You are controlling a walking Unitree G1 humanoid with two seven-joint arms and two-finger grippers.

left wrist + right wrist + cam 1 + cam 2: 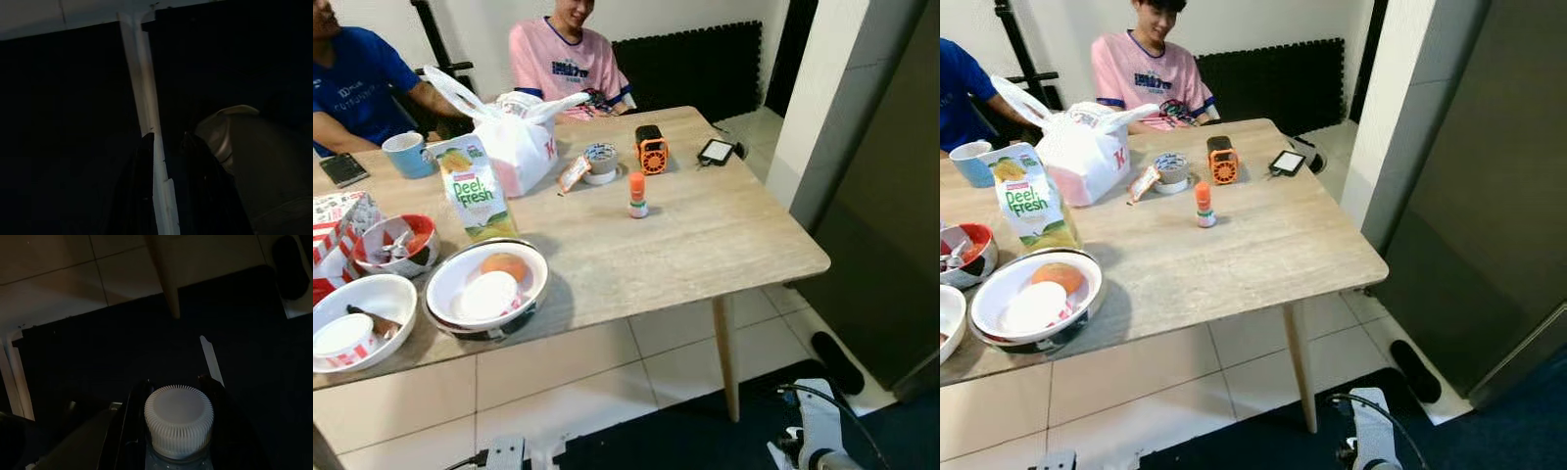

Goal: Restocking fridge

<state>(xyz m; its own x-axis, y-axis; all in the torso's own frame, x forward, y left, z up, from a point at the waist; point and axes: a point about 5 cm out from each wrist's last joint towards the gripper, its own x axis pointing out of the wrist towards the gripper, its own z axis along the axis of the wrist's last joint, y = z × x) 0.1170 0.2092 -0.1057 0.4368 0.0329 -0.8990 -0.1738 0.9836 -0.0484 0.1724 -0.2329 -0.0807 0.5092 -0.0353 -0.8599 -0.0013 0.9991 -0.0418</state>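
Gripping a white-capped bottle (178, 423) between its black fingers in the dim wrist view, the right hand (173, 396) hangs low above dark floor. Head views show the worktop (705, 245), where a bowl (445, 313) holds an orange (504, 264). The left hand's (166, 147) fingers stand slightly parted, empty.

table (705, 235): pale matt wood grain. floor (558, 372): glossy tile. bowls (440, 284): shiny. bag (524, 147): thin white plastic. bottle cap (178, 418): ribbed white plastic.
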